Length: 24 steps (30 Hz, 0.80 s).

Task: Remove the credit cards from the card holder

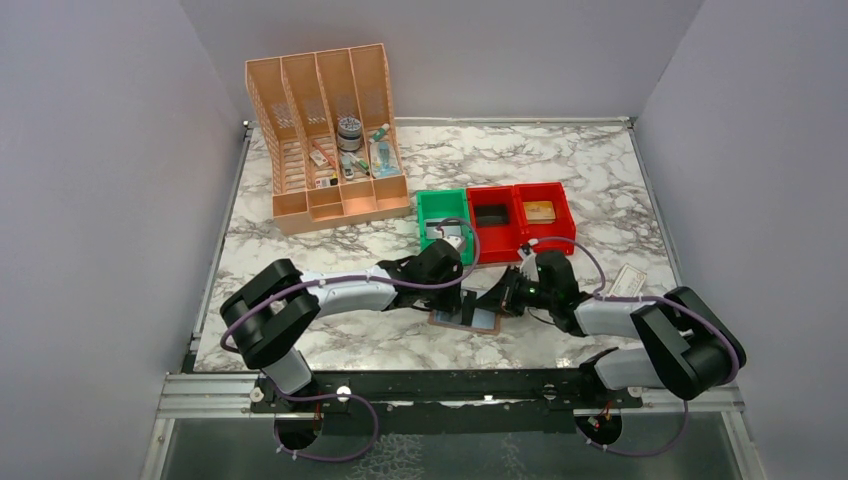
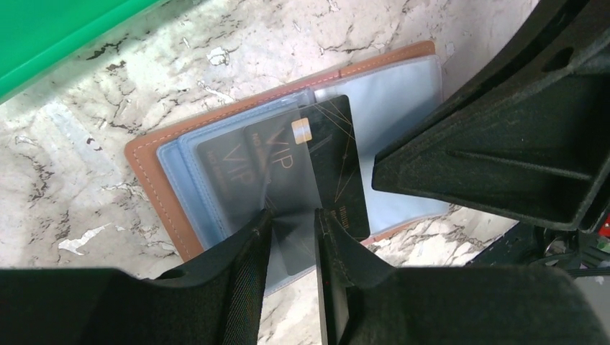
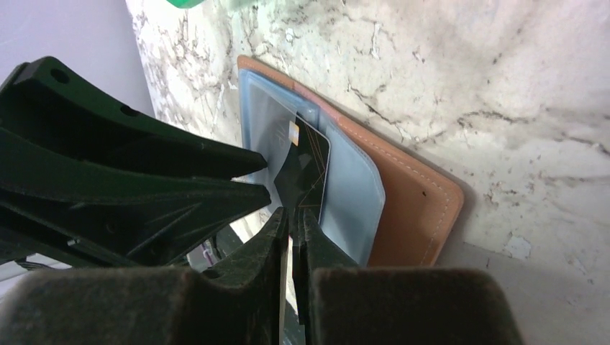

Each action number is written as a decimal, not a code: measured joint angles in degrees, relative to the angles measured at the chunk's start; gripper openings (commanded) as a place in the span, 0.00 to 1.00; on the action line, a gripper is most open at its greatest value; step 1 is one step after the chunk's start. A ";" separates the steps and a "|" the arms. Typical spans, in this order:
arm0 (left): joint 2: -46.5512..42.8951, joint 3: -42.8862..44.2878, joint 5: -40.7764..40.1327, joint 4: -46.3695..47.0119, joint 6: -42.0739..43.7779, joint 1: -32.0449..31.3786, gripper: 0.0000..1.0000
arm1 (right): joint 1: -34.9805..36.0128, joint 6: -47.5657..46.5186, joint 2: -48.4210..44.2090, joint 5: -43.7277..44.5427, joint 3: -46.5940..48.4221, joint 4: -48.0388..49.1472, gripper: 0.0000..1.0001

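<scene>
The brown card holder (image 1: 481, 323) lies open on the marble near the front edge, its blue-grey pockets up (image 2: 403, 93). Dark credit cards (image 2: 230, 162) sit in its clear pockets. One black card with gold lines (image 2: 337, 162) sticks out of a pocket at an angle. My right gripper (image 3: 293, 215) is shut on that card's edge (image 3: 311, 169); its fingers are over the right part of the holder in the top view (image 1: 508, 297). My left gripper (image 2: 291, 215) stands over the holder's near edge with its jaws a little apart, tips on a clear pocket leaf; it shows in the top view (image 1: 466, 303).
A green bin (image 1: 443, 212) and two red bins (image 1: 493, 217) stand just behind the grippers. An orange file organizer (image 1: 330, 130) with small items is at the back left. A small white box (image 1: 628, 280) lies to the right.
</scene>
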 measured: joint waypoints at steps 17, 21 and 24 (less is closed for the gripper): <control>-2.78 -0.87 0.20 -2.73 1.36 -0.33 0.33 | 0.00 -1.18 2.10 -0.02 0.87 -1.38 0.27; -1.31 -0.83 0.22 -2.32 1.38 -0.39 0.26 | 0.00 -1.33 3.58 -0.20 1.70 -1.16 0.27; -0.79 -0.83 0.20 -1.51 1.27 -0.81 0.23 | 0.00 -1.33 4.98 -0.87 2.03 -0.07 0.27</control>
